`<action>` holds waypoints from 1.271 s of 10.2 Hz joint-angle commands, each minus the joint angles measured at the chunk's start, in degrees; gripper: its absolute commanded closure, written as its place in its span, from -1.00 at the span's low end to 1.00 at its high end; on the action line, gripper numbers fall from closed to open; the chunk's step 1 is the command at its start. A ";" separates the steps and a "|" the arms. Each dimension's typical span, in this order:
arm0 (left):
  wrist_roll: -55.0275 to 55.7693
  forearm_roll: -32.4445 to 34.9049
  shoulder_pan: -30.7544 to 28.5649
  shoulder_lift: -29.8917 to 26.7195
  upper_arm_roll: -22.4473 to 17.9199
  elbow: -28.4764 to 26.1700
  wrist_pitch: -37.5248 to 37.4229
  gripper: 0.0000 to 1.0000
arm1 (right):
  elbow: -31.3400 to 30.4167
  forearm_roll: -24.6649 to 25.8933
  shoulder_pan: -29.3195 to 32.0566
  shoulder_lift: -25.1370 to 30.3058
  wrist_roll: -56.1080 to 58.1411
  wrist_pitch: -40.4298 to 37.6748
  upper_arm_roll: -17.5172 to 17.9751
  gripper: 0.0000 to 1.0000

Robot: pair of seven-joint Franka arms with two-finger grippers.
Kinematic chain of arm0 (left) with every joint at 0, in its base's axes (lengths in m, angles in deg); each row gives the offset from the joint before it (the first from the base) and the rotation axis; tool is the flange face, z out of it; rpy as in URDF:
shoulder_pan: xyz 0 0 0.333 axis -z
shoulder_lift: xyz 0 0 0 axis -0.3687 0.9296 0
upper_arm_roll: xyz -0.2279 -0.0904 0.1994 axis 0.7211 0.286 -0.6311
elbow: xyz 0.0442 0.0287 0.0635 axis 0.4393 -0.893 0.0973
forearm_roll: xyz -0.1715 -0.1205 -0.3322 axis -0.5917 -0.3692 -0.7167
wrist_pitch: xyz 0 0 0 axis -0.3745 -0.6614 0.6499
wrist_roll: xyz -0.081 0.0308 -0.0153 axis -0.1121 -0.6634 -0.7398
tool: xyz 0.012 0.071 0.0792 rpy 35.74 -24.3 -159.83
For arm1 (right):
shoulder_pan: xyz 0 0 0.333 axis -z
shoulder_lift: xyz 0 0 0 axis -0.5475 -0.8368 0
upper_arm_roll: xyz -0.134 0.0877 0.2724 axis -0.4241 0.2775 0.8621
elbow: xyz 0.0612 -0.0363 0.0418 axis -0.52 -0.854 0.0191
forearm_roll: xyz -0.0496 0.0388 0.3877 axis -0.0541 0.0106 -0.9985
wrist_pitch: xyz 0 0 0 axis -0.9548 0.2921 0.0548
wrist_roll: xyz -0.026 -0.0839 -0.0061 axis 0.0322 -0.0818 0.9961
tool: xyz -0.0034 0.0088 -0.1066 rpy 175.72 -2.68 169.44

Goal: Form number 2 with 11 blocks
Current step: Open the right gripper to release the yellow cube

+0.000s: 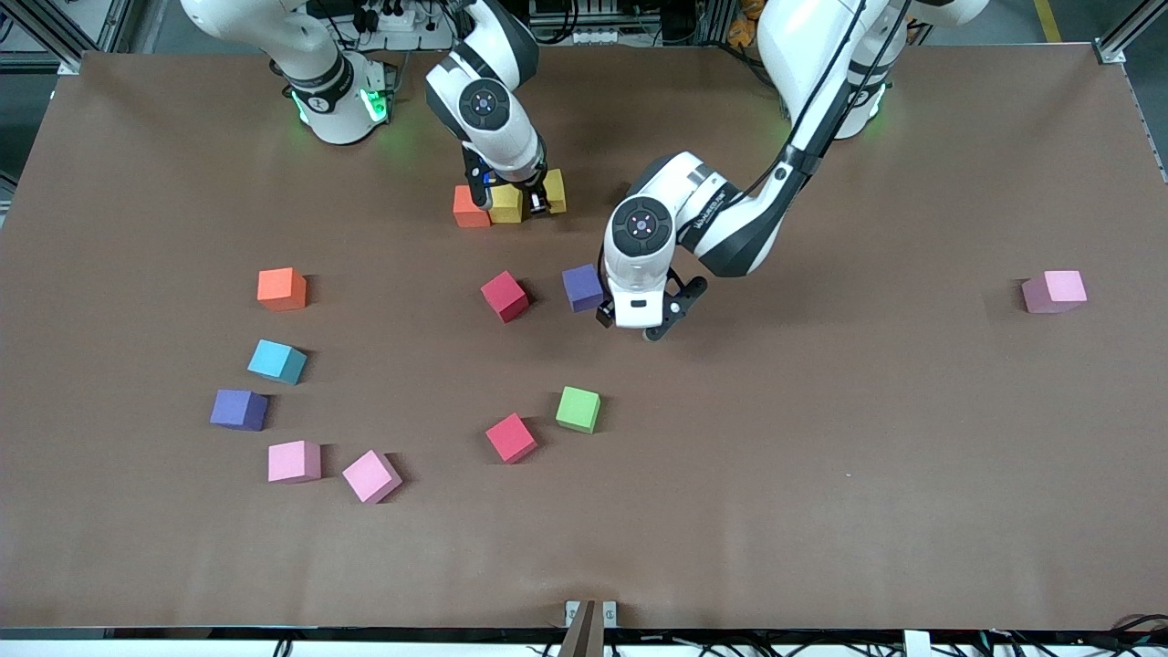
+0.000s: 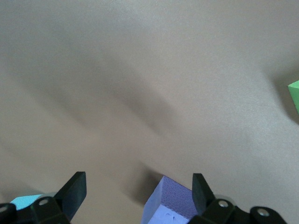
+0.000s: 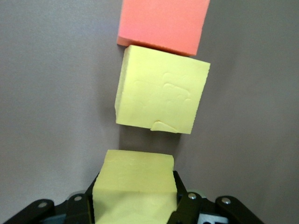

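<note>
Right gripper (image 3: 135, 200) pinching a matte yellow foam cube (image 1: 554, 190), in line with a second yellow cube (image 1: 505, 203) and an orange cube (image 1: 469, 208), small gap left to close. Left gripper (image 2: 135, 191) spread, beside a purple cube (image 1: 582, 286), waiting.

Blocks (image 1: 503, 296) by colour: 2 orange, 2 yellow, 2 red, 3 pink, 2 purple, 1 green, 2 lt blue, 14 total; 2 arms.
</note>
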 commanded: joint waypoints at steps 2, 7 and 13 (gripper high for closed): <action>-0.69 1.23 -0.17 0.23 0.20 0.65 -0.75 -1.00 | -3.25 -0.59 0.19 0.64 -4.94 3.56 1.98 1.00; -0.69 1.50 -0.08 0.32 0.20 0.65 -0.66 -1.00 | -7.55 -0.68 0.80 1.51 -5.03 10.86 2.86 1.00; -0.69 1.59 -0.08 0.67 0.19 0.74 -0.66 -1.00 | -8.96 -0.68 1.42 1.61 -5.03 12.62 2.87 1.00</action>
